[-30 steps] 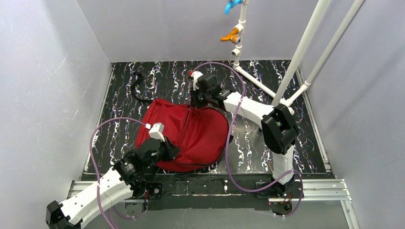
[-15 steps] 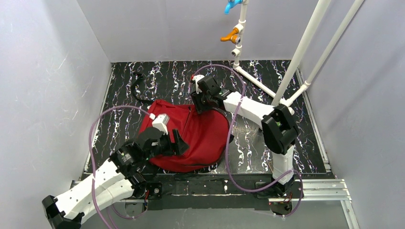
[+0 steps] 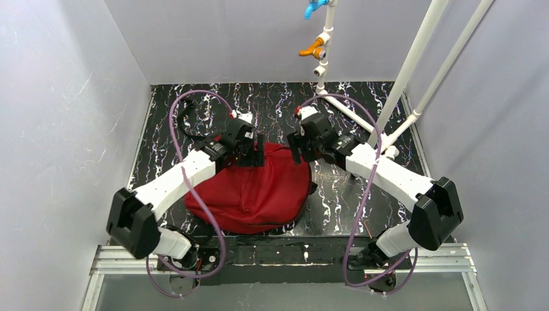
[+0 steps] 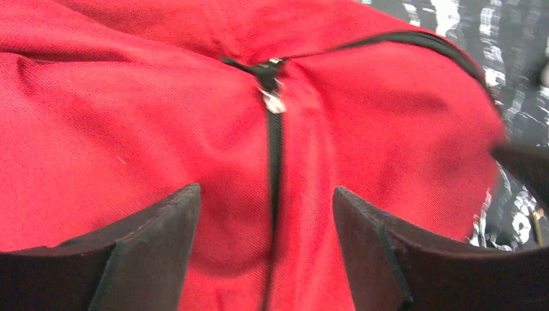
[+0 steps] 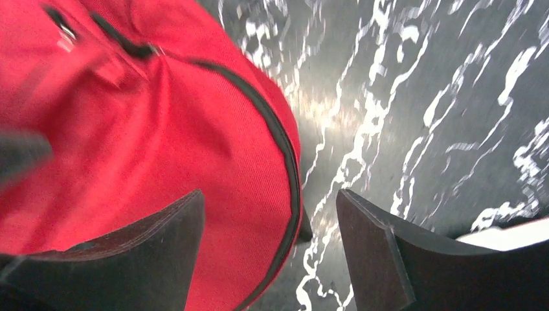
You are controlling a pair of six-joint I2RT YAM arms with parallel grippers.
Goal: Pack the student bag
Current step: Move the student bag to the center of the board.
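Bulging soft red twill student bag (image 3: pixel 259 194), black zip (image 4: pixel 274 168) seemingly closed.

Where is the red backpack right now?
The student bag lies on the dark marbled mat in the middle of the top view, its far end between the left gripper and the right gripper.

student bag (image 4: pixel 129 97): cut off at wrist-view edges | zip pull (image 4: pixel 274 102): blurred
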